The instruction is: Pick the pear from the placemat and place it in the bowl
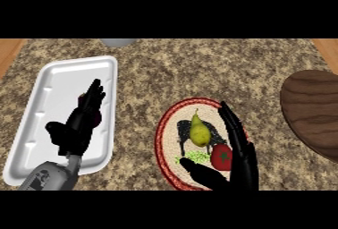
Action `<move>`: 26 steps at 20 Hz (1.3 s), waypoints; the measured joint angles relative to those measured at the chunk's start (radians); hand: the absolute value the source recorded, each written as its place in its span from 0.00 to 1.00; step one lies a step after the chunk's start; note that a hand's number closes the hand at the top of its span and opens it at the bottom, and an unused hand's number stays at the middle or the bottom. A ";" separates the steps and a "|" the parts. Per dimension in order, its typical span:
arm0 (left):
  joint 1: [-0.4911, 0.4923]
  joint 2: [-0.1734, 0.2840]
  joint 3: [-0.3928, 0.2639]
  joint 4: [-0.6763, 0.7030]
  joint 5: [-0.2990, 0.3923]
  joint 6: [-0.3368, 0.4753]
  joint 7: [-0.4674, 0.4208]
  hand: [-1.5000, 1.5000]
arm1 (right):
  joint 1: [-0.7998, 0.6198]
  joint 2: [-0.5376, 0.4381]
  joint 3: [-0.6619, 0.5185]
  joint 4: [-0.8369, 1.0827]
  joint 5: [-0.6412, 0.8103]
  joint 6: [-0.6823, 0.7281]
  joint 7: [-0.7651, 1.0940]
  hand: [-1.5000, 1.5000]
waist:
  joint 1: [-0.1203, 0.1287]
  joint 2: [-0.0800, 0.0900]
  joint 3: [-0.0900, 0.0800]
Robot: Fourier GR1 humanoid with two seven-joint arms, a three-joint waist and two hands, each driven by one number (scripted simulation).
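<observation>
Pear-and-bowl task seen from above on a speckled stone desk (198,67). Largest on it is a white tray (52,89) lying lengthwise at the left. At the right edge lies a flat, dark wooden board (317,112), partly cut off by the frame. Between them, toward the near side, lies a round woven placemat (168,120) with a red rim. On the placemat rests the yellow-green pear (199,130), roughly at its centre, with a red tomato (222,156) just beside it on the near right and a small green patch below it. The pear's long axis runs away from the robot: its narrow stem end points to the far side, its fat end toward the robot. The right hand (239,152) is open, fingers straight and pointing away, set on edge just to the right of the pear and parallel to its length; its thumb (198,169) reaches under the near side. The pear lies to that hand's left, not yet enclosed. The left hand (84,116) hovers open over the tray, well apart from the pear, so the right hand is plainly nearer. The board lies to the right of the right hand.
</observation>
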 measured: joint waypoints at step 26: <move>0.009 -0.092 0.089 0.006 -0.106 -0.090 0.032 0.50 | -0.059 0.136 -0.129 -0.130 0.212 0.661 0.716 0.00 | 0.019 0.008 0.004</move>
